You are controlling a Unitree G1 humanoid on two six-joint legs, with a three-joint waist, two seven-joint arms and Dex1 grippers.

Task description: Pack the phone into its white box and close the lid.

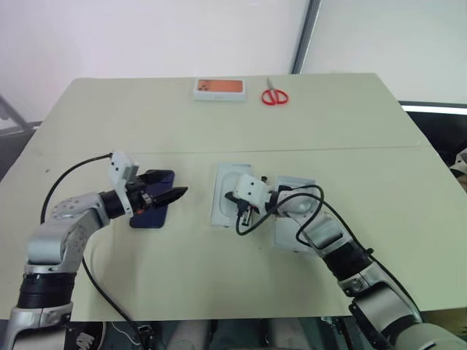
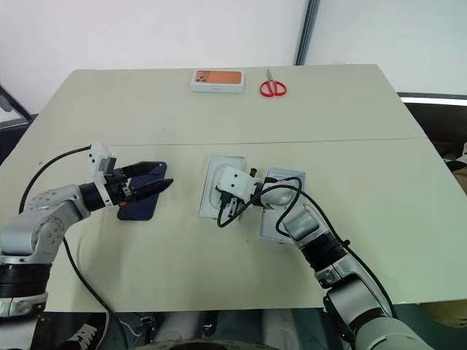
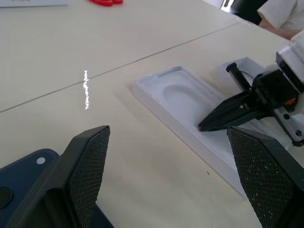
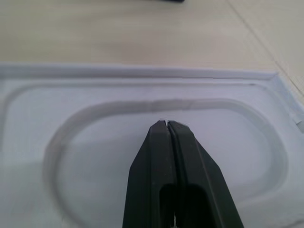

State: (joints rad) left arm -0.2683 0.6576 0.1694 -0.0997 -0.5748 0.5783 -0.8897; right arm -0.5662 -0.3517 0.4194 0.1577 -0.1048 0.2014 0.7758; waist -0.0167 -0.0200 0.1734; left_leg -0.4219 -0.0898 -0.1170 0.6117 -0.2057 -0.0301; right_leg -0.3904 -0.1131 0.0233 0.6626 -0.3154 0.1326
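The dark navy phone [image 1: 149, 219] lies flat on the table at the left. My left gripper [image 1: 174, 186] hovers over its far end, open and holding nothing, pointing right. At the middle lies the white box [image 1: 217, 197], filled by a flat white insert [image 4: 142, 85] with an oval recess. My right gripper [image 4: 166, 124] is shut with nothing between its fingers, its tip down over that recess. To the right lies a shallow white cover [image 1: 293, 181], open side up, which looks like the lid. My right forearm hides most of it.
A white box with an orange picture [image 1: 219, 88] and red scissors [image 1: 274, 95] lie near the table's far edge. A seam crosses the tabletop [image 1: 350, 149] behind the work area. Black cables loop from both wrists. A person's white sleeve [image 3: 285, 14] shows beyond the table.
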